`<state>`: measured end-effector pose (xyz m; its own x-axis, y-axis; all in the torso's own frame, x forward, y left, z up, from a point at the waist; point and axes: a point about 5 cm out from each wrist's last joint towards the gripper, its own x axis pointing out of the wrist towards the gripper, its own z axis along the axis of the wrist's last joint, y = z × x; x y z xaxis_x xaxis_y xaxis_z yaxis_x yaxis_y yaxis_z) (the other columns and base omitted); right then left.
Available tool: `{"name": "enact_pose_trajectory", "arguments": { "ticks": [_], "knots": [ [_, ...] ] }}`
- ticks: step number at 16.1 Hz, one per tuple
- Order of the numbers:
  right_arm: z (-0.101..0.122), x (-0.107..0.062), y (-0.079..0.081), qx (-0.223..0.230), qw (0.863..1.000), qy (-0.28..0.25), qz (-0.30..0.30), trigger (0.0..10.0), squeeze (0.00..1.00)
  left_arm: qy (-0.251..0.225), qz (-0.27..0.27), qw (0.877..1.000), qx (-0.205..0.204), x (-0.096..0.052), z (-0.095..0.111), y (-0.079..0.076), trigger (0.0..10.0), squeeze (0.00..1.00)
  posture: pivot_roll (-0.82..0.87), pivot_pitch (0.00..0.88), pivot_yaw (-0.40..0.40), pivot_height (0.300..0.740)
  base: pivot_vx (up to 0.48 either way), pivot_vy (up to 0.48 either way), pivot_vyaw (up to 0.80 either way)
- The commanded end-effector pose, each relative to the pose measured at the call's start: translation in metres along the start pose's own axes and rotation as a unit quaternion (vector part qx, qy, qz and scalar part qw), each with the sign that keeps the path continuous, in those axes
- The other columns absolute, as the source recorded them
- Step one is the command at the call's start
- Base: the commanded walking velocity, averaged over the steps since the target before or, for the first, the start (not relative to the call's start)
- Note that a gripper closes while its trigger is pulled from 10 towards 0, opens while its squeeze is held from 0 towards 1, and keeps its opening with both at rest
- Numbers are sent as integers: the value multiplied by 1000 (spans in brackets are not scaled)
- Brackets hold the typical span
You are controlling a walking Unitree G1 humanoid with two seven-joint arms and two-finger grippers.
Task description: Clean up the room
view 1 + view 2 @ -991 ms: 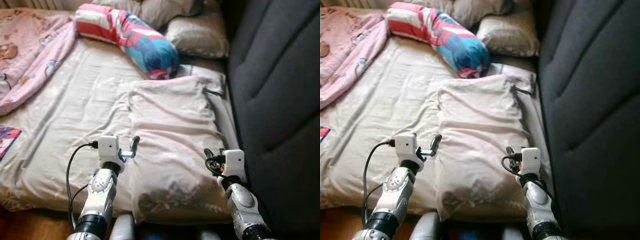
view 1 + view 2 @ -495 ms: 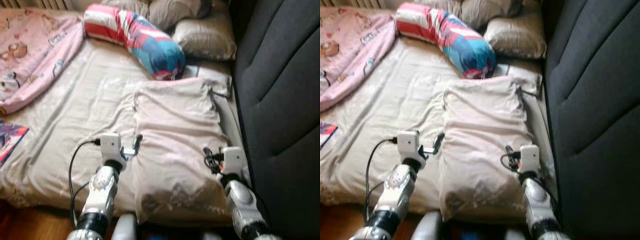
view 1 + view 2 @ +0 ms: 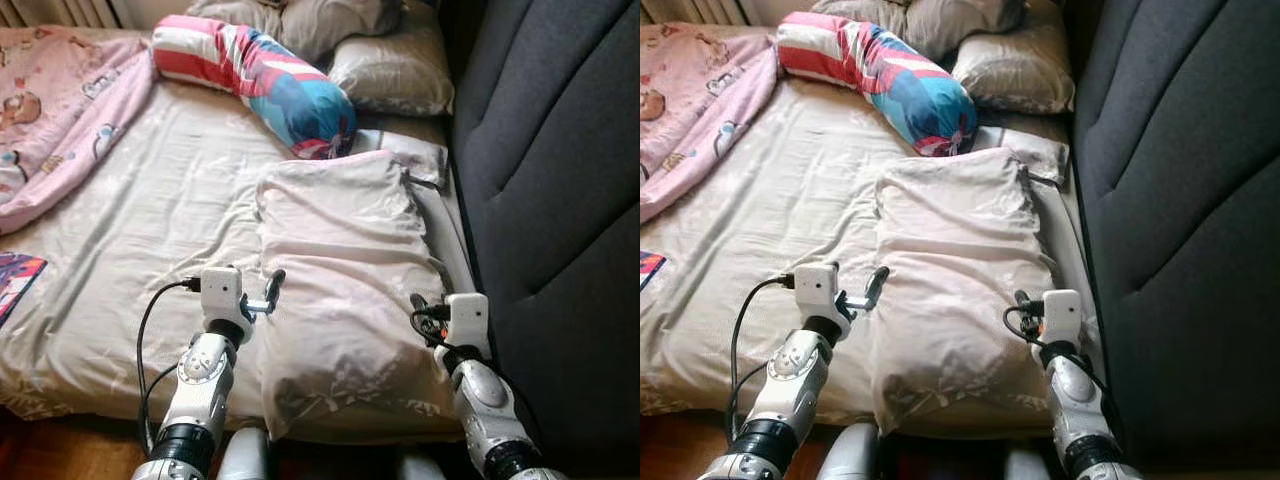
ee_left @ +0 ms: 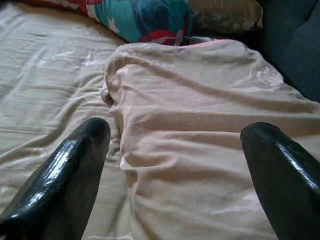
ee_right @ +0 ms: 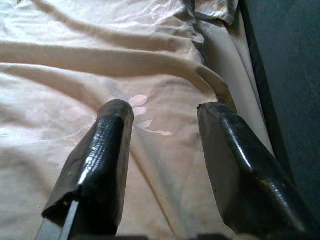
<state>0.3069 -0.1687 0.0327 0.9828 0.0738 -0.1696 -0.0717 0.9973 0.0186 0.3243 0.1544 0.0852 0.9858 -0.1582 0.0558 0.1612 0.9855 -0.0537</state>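
Observation:
A large pale pillow [image 3: 340, 260] lies on the bed's beige sheet [image 3: 150, 220], close to the near edge. My left gripper [image 3: 264, 296] hovers at the pillow's left side, open, its fingers [image 4: 75, 165] spread wide over the pillow's edge. At the pillow's right near corner, my right gripper [image 3: 422, 314] is open just above the cloth, and its fingers [image 5: 102, 150] hold nothing. A colourful striped bolster [image 3: 260, 75] lies further up the bed, touching the pillow's far end.
A pink blanket [image 3: 50, 110] is bunched at the far left. Beige pillows [image 3: 390, 70] sit at the head. A magazine [image 3: 15, 275] lies at the left edge. A dark grey upholstered wall [image 3: 550, 150] runs along the right. Wooden floor [image 3: 60, 455] shows below the bed.
The whole picture shifted a little as the camera moved. Both grippers stay beside the pillow's near end, still open.

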Motion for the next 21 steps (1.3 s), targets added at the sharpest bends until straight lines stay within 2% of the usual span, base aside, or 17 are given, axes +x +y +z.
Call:
{"name": "enact_pose_trajectory", "arguments": {
  "ticks": [1, 9, 10, 17, 19, 20, 21],
  "knots": [
    [-10, -4, 0, 1, 1000, 21, -2, 10000, 0, 15, -3, 1000, -3, -2, -6, -1, 10000, 0, 33, 228, -8, 659, 262, 0, 0],
    [-10, -5, 1, 3, 1000, 21, -7, 10000, 0, 17, -19, 1000, -14, -1, -6, -5, 10000, 0, 32, 235, -11, 659, 232, 0, 0],
    [-10, -5, 1, 3, 1000, 21, -7, 10000, 0, 19, -15, 998, -50, 0, -5, -5, 10000, 0, 31, 235, -12, 659, 0, 0, 0],
    [-7, -2, -1, 3, 1000, 21, -13, 10000, 0, 30, -47, 998, -33, 8, -2, -6, 10000, 0, 31, 246, -15, 659, 0, 0, 0],
    [1, 5, -2, 1, 1000, 20, -13, 10000, 0, 35, -50, 997, -38, 17, 3, -4, 10000, 0, 36, 265, -11, 659, 0, 0, 0],
    [4, 7, -3, -2, 1000, 18, -12, 10000, 1000, 34, -55, 997, -40, 20, 5, -6, 10000, 1000, 36, 269, -9, 659, 0, 0, 0],
    [10, 11, -5, -6, 1000, 16, -14, 10000, 1000, 31, -58, 996, -52, 25, 10, -7, 10000, 1000, 38, 280, -5, 659, 0, 0, 0]
  ]
}}
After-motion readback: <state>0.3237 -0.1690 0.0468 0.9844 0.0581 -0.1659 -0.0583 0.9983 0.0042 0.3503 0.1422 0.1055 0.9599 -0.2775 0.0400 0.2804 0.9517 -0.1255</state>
